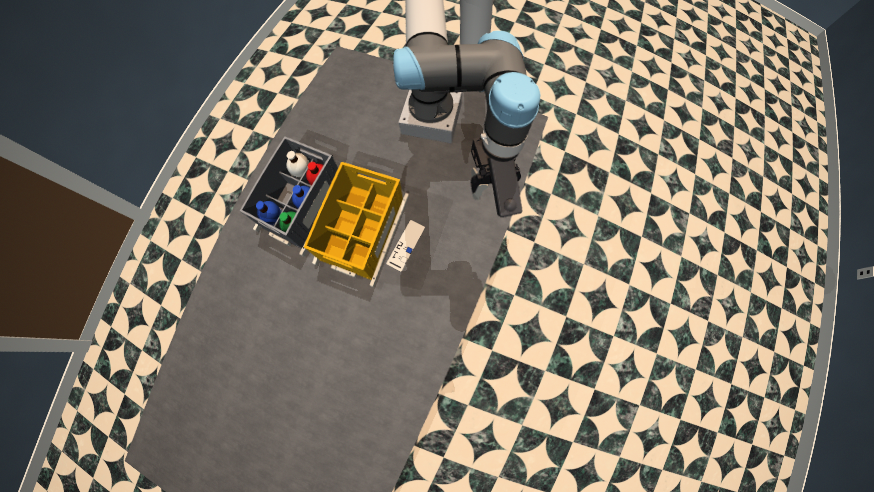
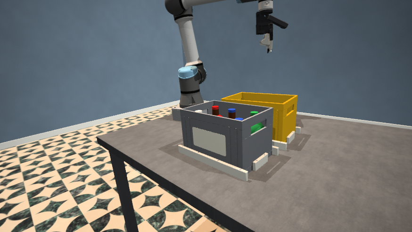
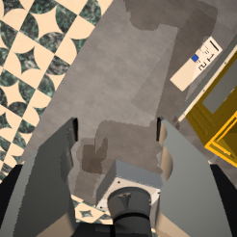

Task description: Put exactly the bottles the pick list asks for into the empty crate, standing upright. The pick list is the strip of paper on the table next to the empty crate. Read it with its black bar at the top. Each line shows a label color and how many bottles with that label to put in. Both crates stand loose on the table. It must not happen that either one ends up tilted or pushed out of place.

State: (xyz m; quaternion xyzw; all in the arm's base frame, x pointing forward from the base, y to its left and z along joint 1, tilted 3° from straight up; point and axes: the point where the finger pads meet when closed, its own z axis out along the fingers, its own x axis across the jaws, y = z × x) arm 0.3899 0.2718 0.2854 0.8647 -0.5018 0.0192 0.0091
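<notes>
- Five bottles stood in the grey crate [image 1: 275, 231] [image 2: 256, 144]: white [image 1: 297, 165] [image 2: 198, 111], red [image 1: 313, 174] [image 2: 215, 111], green [image 1: 285, 221] [image 2: 253, 112], two blue.
- Yellow crate [image 1: 325, 256] [image 2: 288, 115] [image 3: 197, 122] just beyond, upright, six compartments, no bottles in.
- Pick list [image 1: 405, 245] [image 3: 196, 63] lay flat beside the yellow crate's far side. Read one white, two blue.
- Gripper [image 1: 496, 180] [image 2: 268, 50] [image 3: 117, 118] hung high above the table, past the list. Fingers apart, nothing between them.
- Arm base [image 1: 425, 131] [image 2: 176, 113] [image 3: 137, 173] at the table's end.

Blue walls [image 2: 86, 57]; apparently marble-patterned floor [image 1: 574, 348] [image 2: 57, 178] [image 3: 34, 63]
</notes>
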